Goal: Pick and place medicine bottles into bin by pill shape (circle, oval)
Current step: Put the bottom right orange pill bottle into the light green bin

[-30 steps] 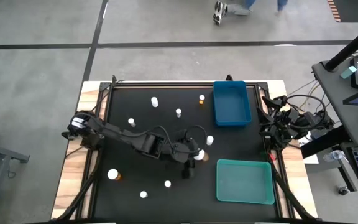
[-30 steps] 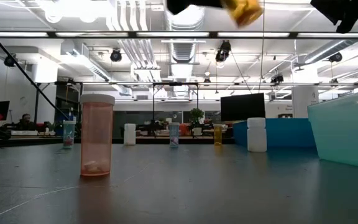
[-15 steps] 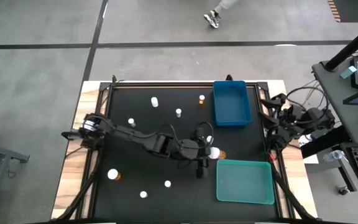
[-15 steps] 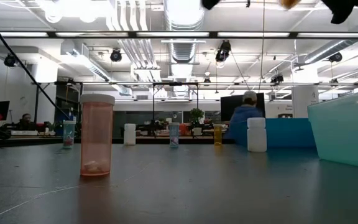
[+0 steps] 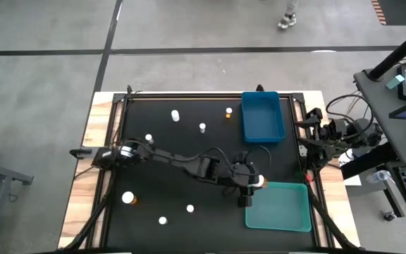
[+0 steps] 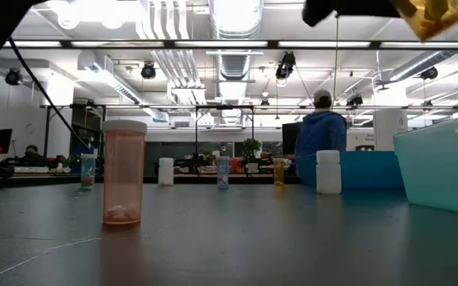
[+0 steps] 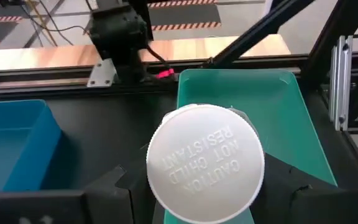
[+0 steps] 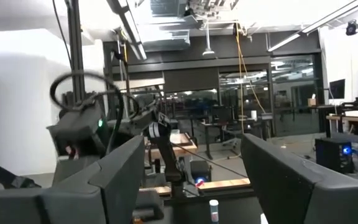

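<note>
The left gripper (image 5: 251,185) reaches far across the black worktop (image 5: 154,162) toward its right edge and is clamped on a medicine bottle (image 5: 258,182), holding it in the air at the far-left rim of the teal bin (image 5: 279,206). In the left wrist view the held bottle's white cap (image 7: 205,163), embossed with a child-resistant caution, sits between the two dark fingers (image 7: 120,186), with the teal bin's floor directly beyond it. In the low view the bottle's amber body (image 6: 429,16) shows at the very top, well above the worktop.

The right gripper (image 5: 314,125) waits off the right edge of the worktop, beside the blue bin (image 5: 263,116), its fingers (image 8: 114,174) spread wide and holding nothing.

The blue bin stands at the far right corner of the worktop; the teal bin stands at the near right corner. Other bottles stand scattered apart: three white-capped ones (image 5: 175,115) toward the far edge and middle, an amber one (image 5: 229,112) just left of the blue bin, and three more (image 5: 128,198) toward the near-left area. In the low view a tall amber bottle (image 6: 124,172) stands upright closest to the camera, pills lying at its bottom.

A person (image 6: 321,131) stands in the room beyond the worktop.
</note>
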`<state>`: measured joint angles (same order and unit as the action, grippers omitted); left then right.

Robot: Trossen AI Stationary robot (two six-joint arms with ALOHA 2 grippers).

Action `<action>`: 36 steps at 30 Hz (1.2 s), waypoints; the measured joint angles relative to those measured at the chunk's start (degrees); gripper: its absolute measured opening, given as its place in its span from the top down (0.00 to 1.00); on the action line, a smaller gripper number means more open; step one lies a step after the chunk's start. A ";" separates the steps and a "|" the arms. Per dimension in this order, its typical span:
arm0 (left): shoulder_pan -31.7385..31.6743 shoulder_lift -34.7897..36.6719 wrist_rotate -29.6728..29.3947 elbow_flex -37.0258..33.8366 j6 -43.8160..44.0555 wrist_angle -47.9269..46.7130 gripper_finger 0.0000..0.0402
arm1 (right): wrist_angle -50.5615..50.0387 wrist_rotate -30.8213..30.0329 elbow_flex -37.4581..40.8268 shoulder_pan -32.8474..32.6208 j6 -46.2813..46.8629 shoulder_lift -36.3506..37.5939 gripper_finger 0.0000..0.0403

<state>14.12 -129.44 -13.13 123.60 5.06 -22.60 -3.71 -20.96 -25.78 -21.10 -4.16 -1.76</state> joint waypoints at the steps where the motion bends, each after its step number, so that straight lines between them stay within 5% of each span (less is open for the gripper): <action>1: -0.01 -0.80 0.42 0.45 0.02 -0.15 0.57 | -0.08 -0.01 0.00 0.00 0.08 0.00 0.36; 14: 0.32 -8.25 6.84 0.56 2.72 2.01 0.57 | -0.34 -0.04 0.04 0.00 0.08 0.00 0.36; 36: -0.68 -9.67 7.33 -1.06 8.95 4.14 0.51 | -0.49 -0.08 0.28 0.02 -0.42 0.00 0.36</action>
<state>13.44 -139.11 -5.80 122.54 14.01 -18.46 -4.21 -21.04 -25.50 -21.08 -4.58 -1.76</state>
